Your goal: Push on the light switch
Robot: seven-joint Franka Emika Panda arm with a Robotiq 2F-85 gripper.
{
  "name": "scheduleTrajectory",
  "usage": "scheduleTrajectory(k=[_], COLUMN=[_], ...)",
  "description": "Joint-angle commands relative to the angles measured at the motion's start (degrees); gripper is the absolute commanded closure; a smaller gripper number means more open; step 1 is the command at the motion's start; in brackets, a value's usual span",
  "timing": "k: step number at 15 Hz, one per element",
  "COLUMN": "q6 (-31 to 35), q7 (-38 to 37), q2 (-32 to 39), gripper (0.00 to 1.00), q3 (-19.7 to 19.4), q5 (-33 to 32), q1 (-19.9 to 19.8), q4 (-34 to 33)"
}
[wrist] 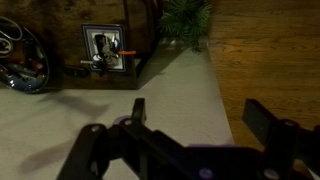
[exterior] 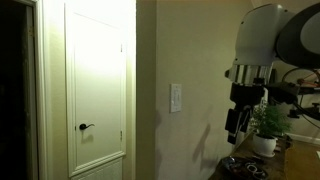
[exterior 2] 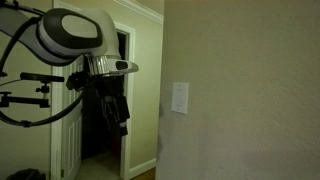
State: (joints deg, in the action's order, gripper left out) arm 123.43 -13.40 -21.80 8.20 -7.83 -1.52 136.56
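Wall (exterior 2: pixel 250 120), pale and plain, fills most of both ext. views and carries the light switch (exterior: pixel 176 97). White panelled door (exterior: pixel 95 90) w/ a dark lever handle (exterior: pixel 87 127) shows in an exterior view only; the other angle gives just a doorway (exterior 2: pixel 100 140) behind the arm. Robot arm (exterior 2: pixel 70 35) is bulky and white, w/ the end effector (exterior: pixel 233 125) hanging wrist-down, apart from the switch w/ bare wall between them.

Tabletop (exterior: pixel 298 152) is dark wood, at the lower corner of that view. A potted plant (exterior: pixel 267 125) stands on it, close by the arm. The switch sits higher on the wall, beyond the tabletop's door-side edge.

Wrist view adds what the ext. views miss: end effector (wrist: pixel 200 115) fingers spread wide w/ nothing between them, a small square tray of odds and ends, and the plant (wrist: pixel 185 18) seen from above.

The switch (exterior 2: pixel 180 98) is a small white plate, long axis vertical, flat face pointing out from the wall. It shows in ext. views only.
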Motion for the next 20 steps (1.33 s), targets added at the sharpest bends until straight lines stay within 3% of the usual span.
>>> scheduleTrajectory(k=[1,6,13,20], q6=[2.6,10.8,20.3,22.2], q7=[0.3,2.5,9.7,15.4], q2=[1.4,3.2,9.6,13.9], gripper=[0.0,0.0,0.0,0.0], q3=[-1.3,-3.0,-6.3,-7.3], q5=[-2.1,-6.3,-2.9,-0.3], q1=[-0.3,-0.8,0.1,0.4], q4=[-0.5,-0.5,-3.9,-10.5])
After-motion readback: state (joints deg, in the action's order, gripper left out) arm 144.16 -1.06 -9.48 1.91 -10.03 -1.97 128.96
